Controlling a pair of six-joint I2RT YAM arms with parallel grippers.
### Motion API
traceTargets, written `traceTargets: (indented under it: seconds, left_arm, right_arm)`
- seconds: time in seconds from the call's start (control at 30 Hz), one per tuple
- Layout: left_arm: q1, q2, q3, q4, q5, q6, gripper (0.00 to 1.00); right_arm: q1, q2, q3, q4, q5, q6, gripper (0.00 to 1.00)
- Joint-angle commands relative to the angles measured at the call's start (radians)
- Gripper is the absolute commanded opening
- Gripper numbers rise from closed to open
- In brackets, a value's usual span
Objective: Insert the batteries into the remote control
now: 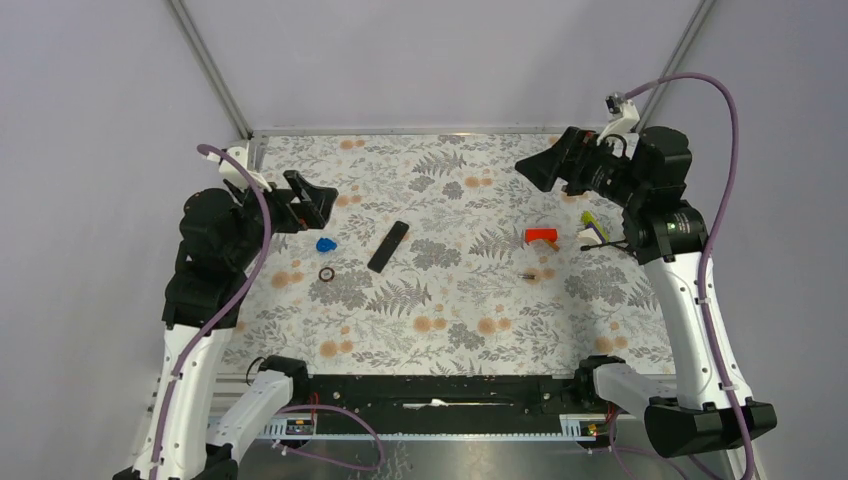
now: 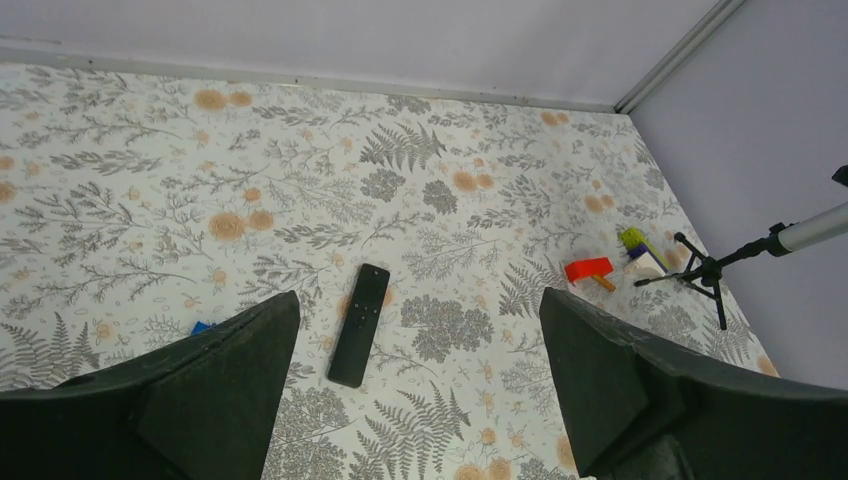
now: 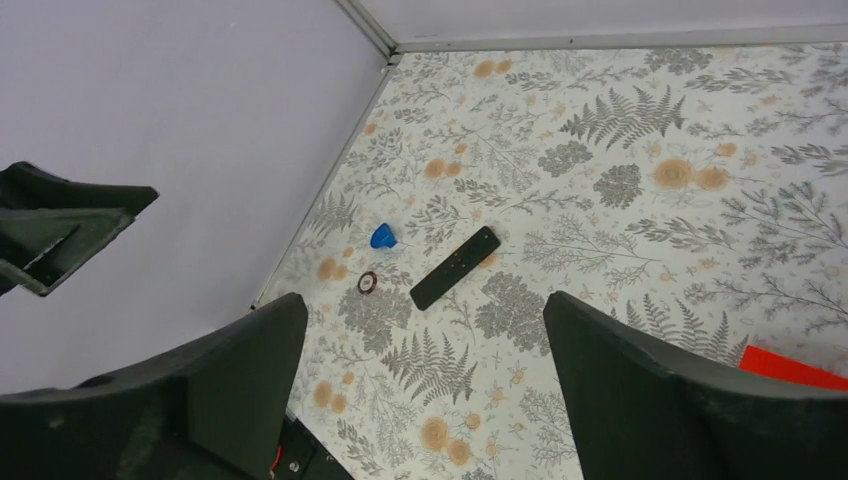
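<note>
The table (image 1: 460,310) shows grey ferns and orange blooms on white. The remote (image 1: 388,246) is matte black, the block (image 1: 541,236) red, a small piece (image 1: 326,244) blue, the arms (image 1: 690,310) white and black.

Left arm (image 1: 190,370) and right arm (image 1: 682,300) are both rocking white shells with chunky black joints, each one trailing a long looping purple cable (image 1: 735,130). Left gripper (image 1: 325,205) and right gripper (image 1: 532,172) are sporting matte black wedge fingers.
</note>
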Motion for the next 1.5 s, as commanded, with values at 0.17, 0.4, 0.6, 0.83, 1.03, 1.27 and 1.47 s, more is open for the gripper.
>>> traceTargets:
  seconds: [0.17,0.4,0.6,0.83,1.03,1.27,1.47]
  left_arm:
    - [0.003,0.005,-0.092,0.123,0.057,-0.052,0.99]
    - [0.002,0.132,-0.236,0.258,0.124,-0.094,0.99]
    - [-0.077,0.349,-0.231,0.262,0.042,-0.183,0.99]
    - [-0.137,0.615,-0.227,0.352,-0.097,-0.294,0.95]
    - [-0.175,0.755,-0.196,0.343,-0.162,-0.302,0.9]
    - [-0.199,0.843,-0.233,0.381,-0.128,-0.283,0.84]
    - [-0.245,0.86,-0.279,0.404,-0.142,-0.303,0.76]
  right_arm:
    - [0.164,-0.007,-0.177,0.209,0.11,0.024,1.0]
    - [0.265,0.014,-0.286,0.225,0.248,0.047,0.96]
    - [0.268,0.017,-0.39,0.234,0.26,0.076,0.9]
    - [0.268,0.031,-0.491,0.28,0.226,0.094,0.9]
    - [0.268,0.042,-0.546,0.29,0.207,0.092,0.89]
    - [0.268,0.06,-0.576,0.306,0.197,0.087,0.89]
    - [0.268,0.073,-0.588,0.313,0.2,0.083,0.89]
